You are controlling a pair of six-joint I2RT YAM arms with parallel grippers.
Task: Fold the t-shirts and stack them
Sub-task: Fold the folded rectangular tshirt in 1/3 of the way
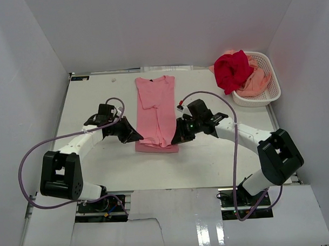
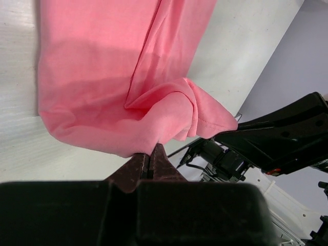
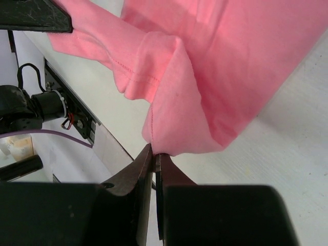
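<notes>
The pink t-shirt (image 1: 156,110) lies on the table as a long narrow strip, collar end far, its near end lifted and bunched. My left gripper (image 1: 137,137) is shut on the near left corner of that end; in the left wrist view the gripper (image 2: 150,151) pinches the cloth (image 2: 102,77) at the tips. My right gripper (image 1: 176,137) is shut on the near right corner, and in the right wrist view the gripper (image 3: 155,154) shows the hem (image 3: 230,61) caught between its tips. A deep red t-shirt (image 1: 233,69) and a peach t-shirt (image 1: 256,83) lie heaped in the basket.
The white lattice basket (image 1: 275,90) stands at the far right corner of the table (image 1: 88,98). White walls close in the left, right and far sides. The two arms face each other closely across the shirt's near end.
</notes>
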